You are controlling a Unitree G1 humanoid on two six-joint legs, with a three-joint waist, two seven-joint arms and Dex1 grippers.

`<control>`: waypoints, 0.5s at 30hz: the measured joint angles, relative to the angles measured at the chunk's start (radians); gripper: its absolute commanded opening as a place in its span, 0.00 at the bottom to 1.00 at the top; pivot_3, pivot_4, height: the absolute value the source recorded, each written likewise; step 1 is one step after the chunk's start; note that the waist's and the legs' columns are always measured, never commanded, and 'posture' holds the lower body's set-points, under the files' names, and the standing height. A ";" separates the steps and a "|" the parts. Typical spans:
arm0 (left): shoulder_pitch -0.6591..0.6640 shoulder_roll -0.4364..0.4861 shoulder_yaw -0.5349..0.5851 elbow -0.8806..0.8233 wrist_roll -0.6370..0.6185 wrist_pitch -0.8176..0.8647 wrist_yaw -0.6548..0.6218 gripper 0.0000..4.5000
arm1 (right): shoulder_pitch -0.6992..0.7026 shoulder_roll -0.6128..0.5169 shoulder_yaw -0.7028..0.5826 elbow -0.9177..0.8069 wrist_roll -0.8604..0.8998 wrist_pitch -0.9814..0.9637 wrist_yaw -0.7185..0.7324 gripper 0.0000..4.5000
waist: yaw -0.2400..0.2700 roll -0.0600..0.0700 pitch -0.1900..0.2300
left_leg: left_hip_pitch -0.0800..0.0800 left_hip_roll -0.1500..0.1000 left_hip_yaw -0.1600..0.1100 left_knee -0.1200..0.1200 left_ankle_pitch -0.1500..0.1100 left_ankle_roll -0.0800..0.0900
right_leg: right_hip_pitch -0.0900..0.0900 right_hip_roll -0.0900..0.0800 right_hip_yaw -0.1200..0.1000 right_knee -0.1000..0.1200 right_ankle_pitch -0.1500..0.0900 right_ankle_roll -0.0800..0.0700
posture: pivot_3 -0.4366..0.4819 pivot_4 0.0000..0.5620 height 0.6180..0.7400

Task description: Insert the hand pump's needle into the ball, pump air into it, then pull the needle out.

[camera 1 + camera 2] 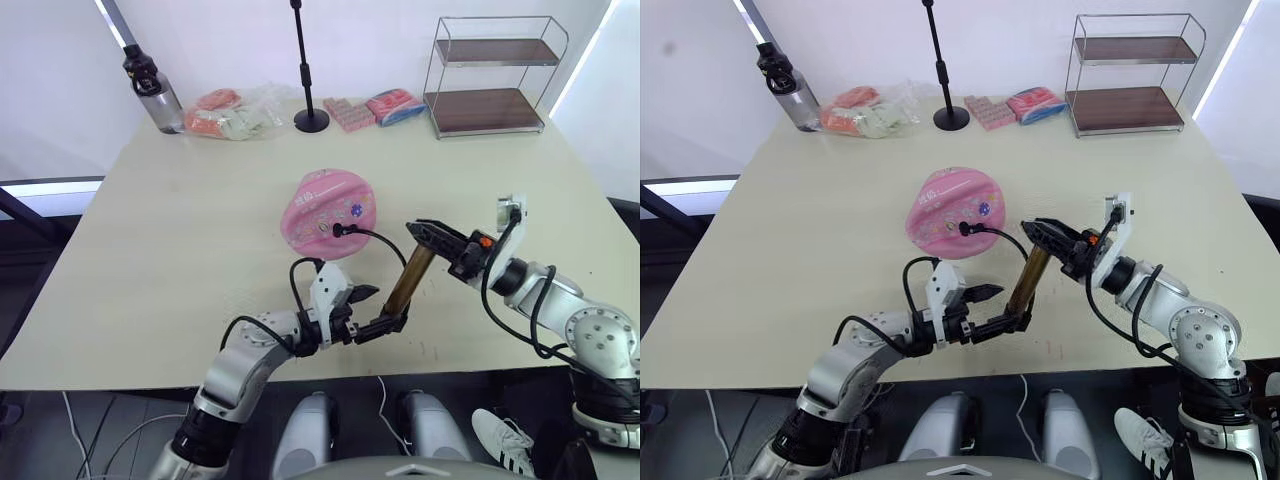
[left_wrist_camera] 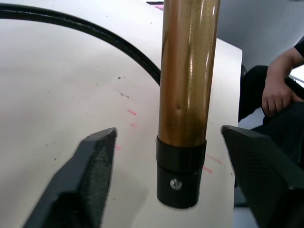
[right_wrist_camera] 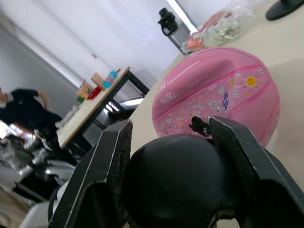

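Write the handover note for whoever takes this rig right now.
Left claw: open around the bottom black cap of the hand pump, fingers apart on either side, not clamped.
Right claw: shut on the pump's black rounded handle at the top.
The pump is held tilted above the table, just in front of the ball. The ball is dented, only partly inflated.
The hose loops from the pump to the ball, with the needle fitting at the ball's surface, apparently inserted.
Left: steady the base, pump, pull the needle out.
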 measured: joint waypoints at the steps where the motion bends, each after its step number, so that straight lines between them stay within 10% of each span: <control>1: -0.001 0.007 0.000 0.000 0.000 -0.003 -0.012 0.98 | 0.001 -0.002 0.009 -0.015 -0.025 -0.012 0.015 0.46 | 0.000 0.000 0.000 | 0.000 0.000 0.000 0.000 0.000 0.000 | 0.000 0.000 0.000 0.000 0.000 0.000 | 0.48 0.27 1.00; 15: -0.092 0.074 -0.045 0.141 0.041 -0.102 -0.198 0.98 | 0.136 -0.103 0.142 -0.085 -0.487 -0.393 0.373 0.46 | 0.003 -0.001 0.000 | -0.001 0.000 0.001 0.000 0.000 0.000 | 0.000 0.000 -0.001 -0.003 -0.001 0.002 | 0.48 0.27 1.00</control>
